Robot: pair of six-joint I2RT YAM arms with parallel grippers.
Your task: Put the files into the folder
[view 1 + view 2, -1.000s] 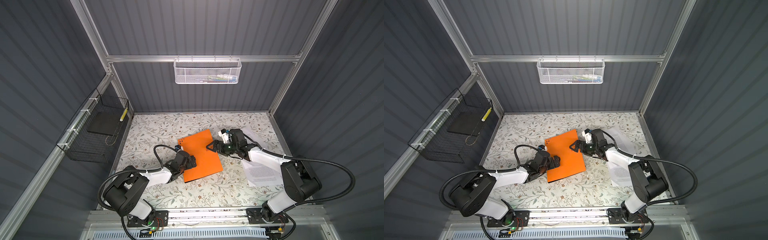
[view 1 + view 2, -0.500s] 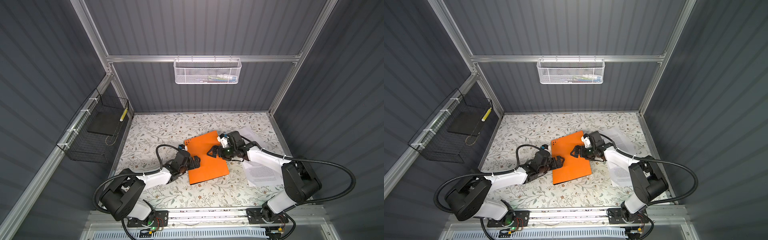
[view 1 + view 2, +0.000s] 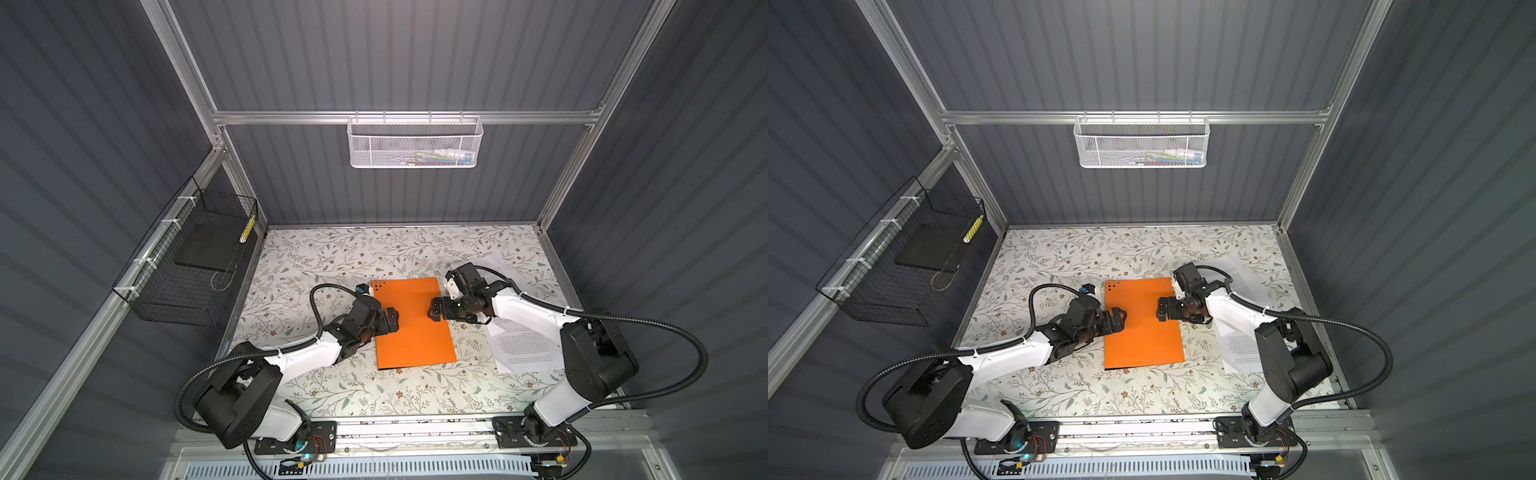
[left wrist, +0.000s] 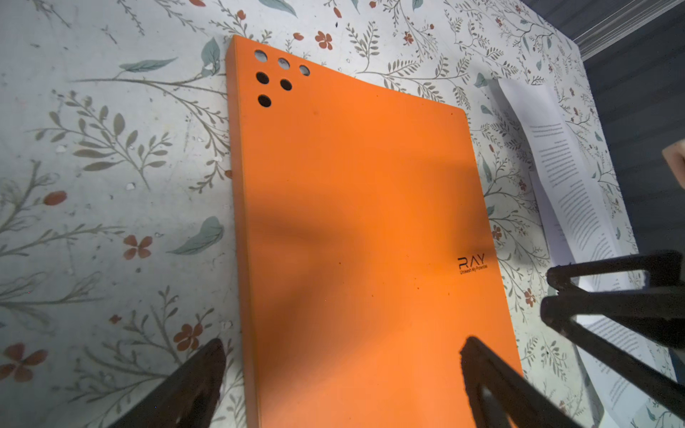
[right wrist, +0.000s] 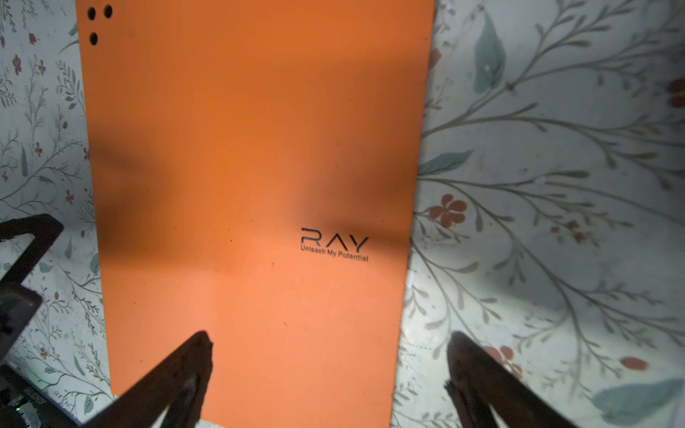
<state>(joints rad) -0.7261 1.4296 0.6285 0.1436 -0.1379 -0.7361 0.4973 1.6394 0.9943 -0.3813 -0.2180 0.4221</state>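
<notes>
The orange folder lies closed and flat on the floral table, its dark corner dots at the far left. In both top views my left gripper sits at its left long edge and my right gripper at its right long edge. Each is open and straddles its edge. In the wrist views the folder fills the gap of the left gripper and the right gripper. The files lie to the folder's right, partly under my right arm.
A white mesh basket hangs on the back wall. A black wire basket is fixed to the left wall. The table is closed in by grey walls on three sides.
The folder has turned from slanted to nearly square with the table's front and slid a little nearer. My open right gripper moved along with its edge; the left stayed nearly in place.
</notes>
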